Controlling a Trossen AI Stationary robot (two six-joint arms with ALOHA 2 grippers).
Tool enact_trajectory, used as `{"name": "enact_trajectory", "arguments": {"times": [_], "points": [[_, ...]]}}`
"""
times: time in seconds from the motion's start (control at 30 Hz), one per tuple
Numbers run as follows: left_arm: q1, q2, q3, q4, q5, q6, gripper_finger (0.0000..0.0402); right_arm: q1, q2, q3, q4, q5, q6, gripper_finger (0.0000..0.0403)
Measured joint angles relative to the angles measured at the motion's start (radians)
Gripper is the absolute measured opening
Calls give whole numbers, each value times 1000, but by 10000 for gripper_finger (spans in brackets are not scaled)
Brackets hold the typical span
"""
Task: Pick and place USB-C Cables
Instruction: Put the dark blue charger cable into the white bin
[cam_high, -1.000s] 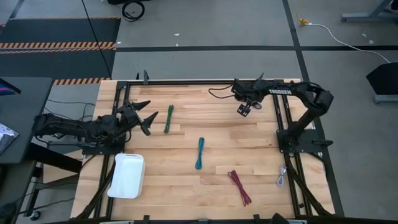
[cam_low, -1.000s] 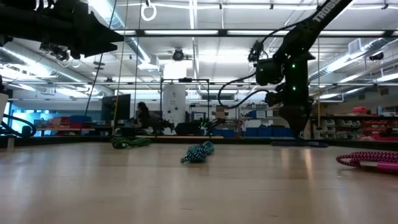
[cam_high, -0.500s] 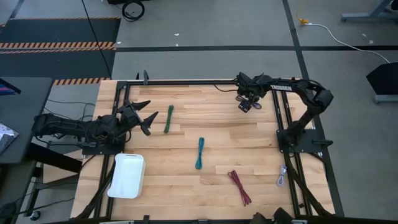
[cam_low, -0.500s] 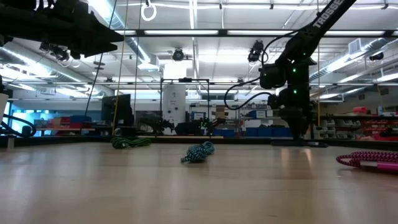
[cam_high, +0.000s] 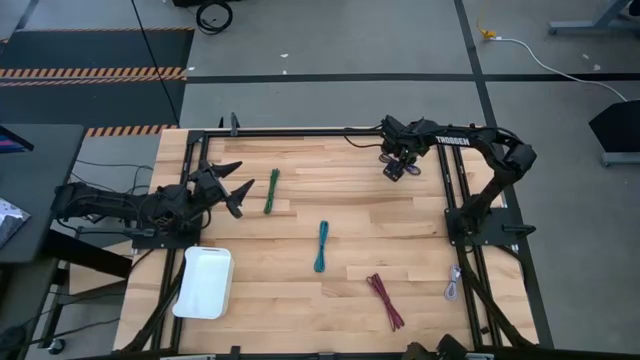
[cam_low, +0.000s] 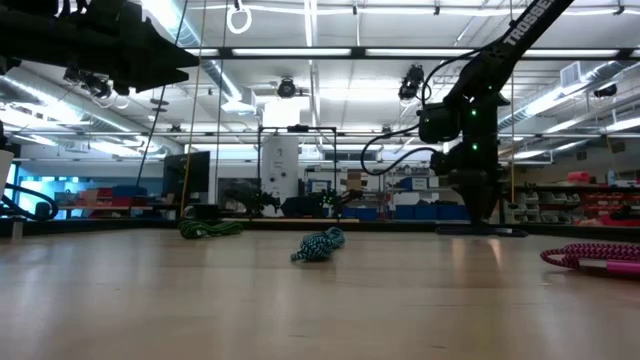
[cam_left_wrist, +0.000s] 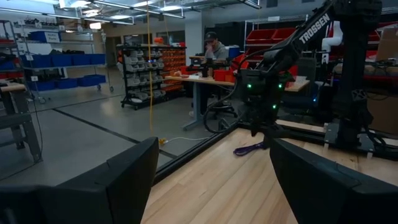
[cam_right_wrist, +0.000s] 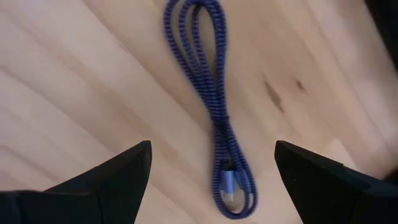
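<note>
Right gripper above purple cable, far right corner of table.
High: right gripper (cam_high: 398, 166) at far edge; left gripper (cam_high: 232, 187) spread wide beside green cable (cam_high: 271, 190); teal cable (cam_high: 321, 245) mid-table, dark red cable (cam_high: 385, 301) near front, white tray (cam_high: 204, 281) front left. Low: teal, green and red bundles lie flat. Left wrist: purple cable (cam_left_wrist: 250, 149) under right arm. Right wrist: fingers (cam_right_wrist: 106, 180) wide apart, purple cable between them, untouched.
</note>
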Motion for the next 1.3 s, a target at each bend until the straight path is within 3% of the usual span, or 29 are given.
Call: {"name": "enact_trajectory", "arguments": {"times": [0.27,0.43,0.9,1.07,1.3], "points": [[0,0,0,1,0,-1,318,1,0,-46,40,-59,4,347],[0,0,0,1,0,-1,318,6,-4,-100,78,-13,-3,347],[0,0,0,29,0,0,318,5,-3,-109,98,-15,5,339],[0,0,0,29,1,-8,318,9,-2,-109,98,-39,-8,277],[0,0,0,29,1,-18,318,19,0,-111,102,-46,18,114]]}}
